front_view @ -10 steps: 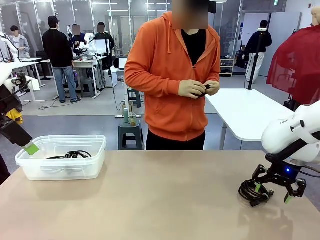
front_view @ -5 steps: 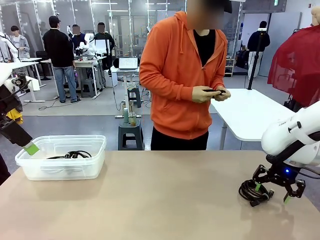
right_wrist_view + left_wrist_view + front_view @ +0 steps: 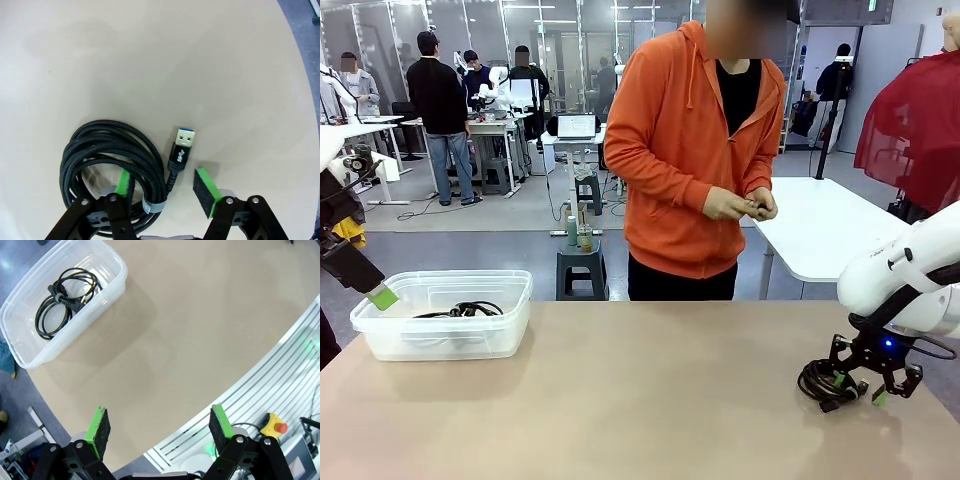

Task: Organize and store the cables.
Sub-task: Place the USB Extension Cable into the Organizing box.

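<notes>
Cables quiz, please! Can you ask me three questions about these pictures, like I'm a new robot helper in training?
1. True or false: the clear plastic bin already holds a coiled black cable.
2. The right hand is lowered over what? A) a coiled USB cable B) a spoon C) a toy car
3. Fill in: the left hand has its jaws wide ____.
Key: 1 true; 2 A; 3 open.
</notes>
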{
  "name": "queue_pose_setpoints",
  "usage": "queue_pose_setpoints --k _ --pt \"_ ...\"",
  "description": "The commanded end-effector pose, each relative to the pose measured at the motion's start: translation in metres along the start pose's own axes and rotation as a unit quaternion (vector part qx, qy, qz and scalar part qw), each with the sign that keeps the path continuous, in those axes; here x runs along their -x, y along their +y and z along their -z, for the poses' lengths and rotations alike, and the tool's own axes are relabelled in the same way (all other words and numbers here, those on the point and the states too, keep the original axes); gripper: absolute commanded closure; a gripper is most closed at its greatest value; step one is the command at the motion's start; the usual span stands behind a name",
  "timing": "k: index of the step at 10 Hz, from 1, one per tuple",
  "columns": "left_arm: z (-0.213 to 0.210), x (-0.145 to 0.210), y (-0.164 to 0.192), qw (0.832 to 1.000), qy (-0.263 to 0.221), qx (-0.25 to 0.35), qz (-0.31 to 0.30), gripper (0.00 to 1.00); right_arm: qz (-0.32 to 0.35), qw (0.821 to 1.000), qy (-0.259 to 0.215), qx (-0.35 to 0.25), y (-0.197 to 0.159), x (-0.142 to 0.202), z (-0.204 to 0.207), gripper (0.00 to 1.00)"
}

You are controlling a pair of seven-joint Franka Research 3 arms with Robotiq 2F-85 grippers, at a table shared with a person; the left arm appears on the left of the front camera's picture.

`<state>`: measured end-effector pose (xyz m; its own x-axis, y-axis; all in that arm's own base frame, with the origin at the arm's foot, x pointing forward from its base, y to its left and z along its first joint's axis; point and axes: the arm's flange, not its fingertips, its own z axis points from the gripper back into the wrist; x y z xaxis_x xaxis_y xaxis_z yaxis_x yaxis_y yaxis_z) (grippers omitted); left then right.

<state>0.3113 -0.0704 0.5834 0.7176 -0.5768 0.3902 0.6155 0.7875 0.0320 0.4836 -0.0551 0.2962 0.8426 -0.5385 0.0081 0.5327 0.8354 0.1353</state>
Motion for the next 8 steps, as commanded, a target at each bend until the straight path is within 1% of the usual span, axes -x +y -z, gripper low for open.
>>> queue_pose_setpoints --k 1,2,3,4,6,8 --pt "-0.001 -0.002 -0.001 1.000 0.003 -0.007 -0.001 0.00 0.015 1.000 -0.011 0.002 0.004 0.000 0.006 1.00" --pt "-0.001 -0.002 -0.001 1.000 0.003 -0.007 -0.001 0.00 0.015 1.000 -0.009 0.000 0.003 0.000 0.008 1.00" --pt "-0.001 -0.002 -0.001 1.000 0.003 -0.007 -0.001 0.00 0.015 1.000 -0.008 0.001 0.003 0.000 0.009 0.97" --pt "-0.001 -0.002 -0.001 1.000 0.003 -0.007 -0.001 0.00 0.016 1.000 -0.007 0.001 0.002 0.000 0.010 1.00" --pt "-0.001 -0.002 -0.001 1.000 0.003 -0.007 -0.001 0.00 0.019 1.000 -0.005 0.001 0.001 0.001 0.009 1.00" --pt "-0.001 -0.002 -0.001 1.000 0.003 -0.007 -0.001 0.00 0.008 1.000 -0.010 -0.005 0.005 0.007 -0.011 1.00"
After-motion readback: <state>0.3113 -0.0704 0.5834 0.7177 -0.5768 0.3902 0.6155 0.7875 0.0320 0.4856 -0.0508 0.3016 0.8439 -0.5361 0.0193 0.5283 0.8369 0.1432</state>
